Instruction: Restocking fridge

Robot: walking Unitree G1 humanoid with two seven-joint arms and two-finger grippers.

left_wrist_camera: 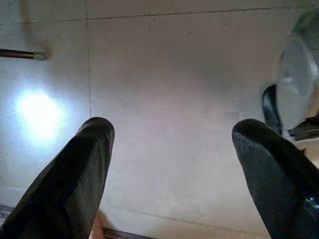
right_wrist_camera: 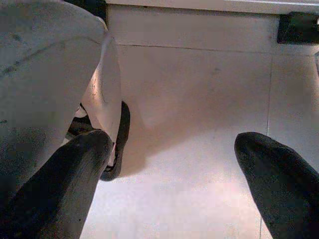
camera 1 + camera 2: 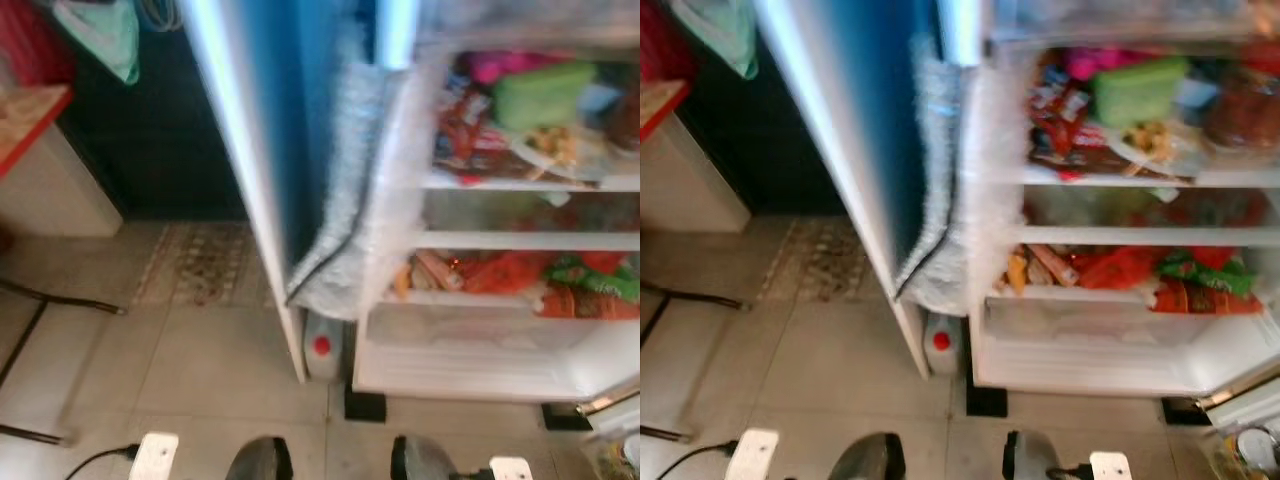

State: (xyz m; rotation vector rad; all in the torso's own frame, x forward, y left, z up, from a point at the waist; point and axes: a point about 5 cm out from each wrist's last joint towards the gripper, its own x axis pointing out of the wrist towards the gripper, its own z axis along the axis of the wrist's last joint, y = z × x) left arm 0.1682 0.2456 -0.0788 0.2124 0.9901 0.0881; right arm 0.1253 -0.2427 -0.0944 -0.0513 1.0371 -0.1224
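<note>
— Where's the fridge from where you stand?

— Straight ahead and to the right. The fridge (image 3: 520, 230) stands open, and its door is swung out to the right, with crinkled bubble wrap along the fridge's left side.

— Anything on the shelves?

— Plenty, though it's all a bit blurred. The upper shelf (image 3: 530, 182) carries a green box (image 3: 545, 92), something pink behind it and a heap of red packets. The lower shelf (image 3: 500, 297) has orange and red packets with a green bag (image 3: 600, 280) at the right. Below that sits a pale drawer (image 3: 480, 340).

— And on the floor?

— A white bottle with a red cap (image 3: 322, 352) stands on the tiled floor (image 3: 200, 370), tucked between the fridge and a blue panel. A patterned mat (image 3: 200, 262) lies further left, near a tabletop with a red edge (image 3: 30, 115).

— What are the robot's arms doing?

— Both hang low, pointing down at the tiles. The left gripper (image 1: 172, 149) has its fingers (image 1: 79, 174) spread wide apart, holding nothing, with a bright glare on the floor beside it. The right gripper (image 2: 174, 164) is likewise parted and empty, next to a person's pale trouser leg (image 2: 45, 74) and dark sandal.
</note>
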